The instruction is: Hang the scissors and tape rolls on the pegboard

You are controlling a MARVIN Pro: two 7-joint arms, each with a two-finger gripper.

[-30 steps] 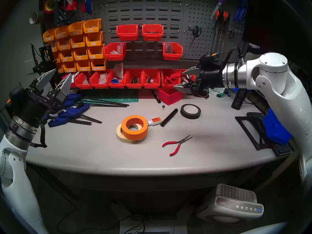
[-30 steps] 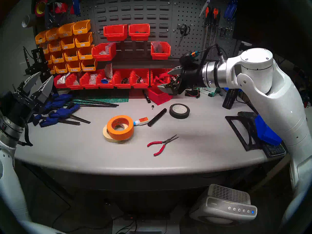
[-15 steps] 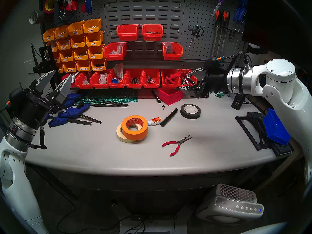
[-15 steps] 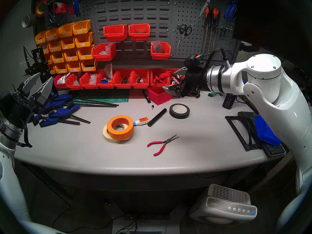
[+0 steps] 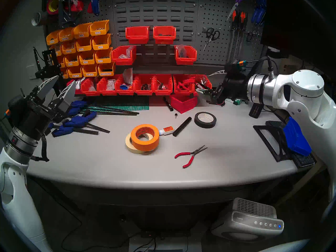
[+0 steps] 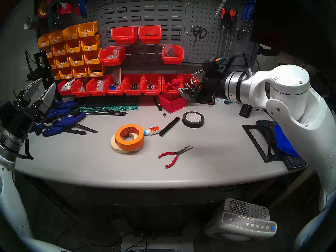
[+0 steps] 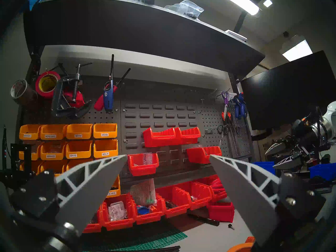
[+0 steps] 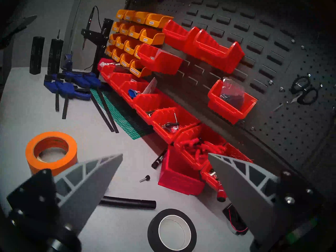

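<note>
The black-handled scissors hang from a hook on the perforated pegboard at the back right, also seen as scissors in the right wrist view. The orange tape roll lies mid-table, leaning on the cream tape roll beneath it. My right gripper hovers open and empty over the back right of the table, below the scissors. At the table's left edge my left gripper is raised, open and empty, well away from both rolls.
A black tape roll, a black cylinder, a glue bottle and red pliers lie around the rolls. Blue clamps are piled at left. Red bins line the back wall, with a loose red bin on the table.
My right arm has drawn back to the right, away from the pegboard. The scissors stay on their hook. The left arm has stayed almost still.
</note>
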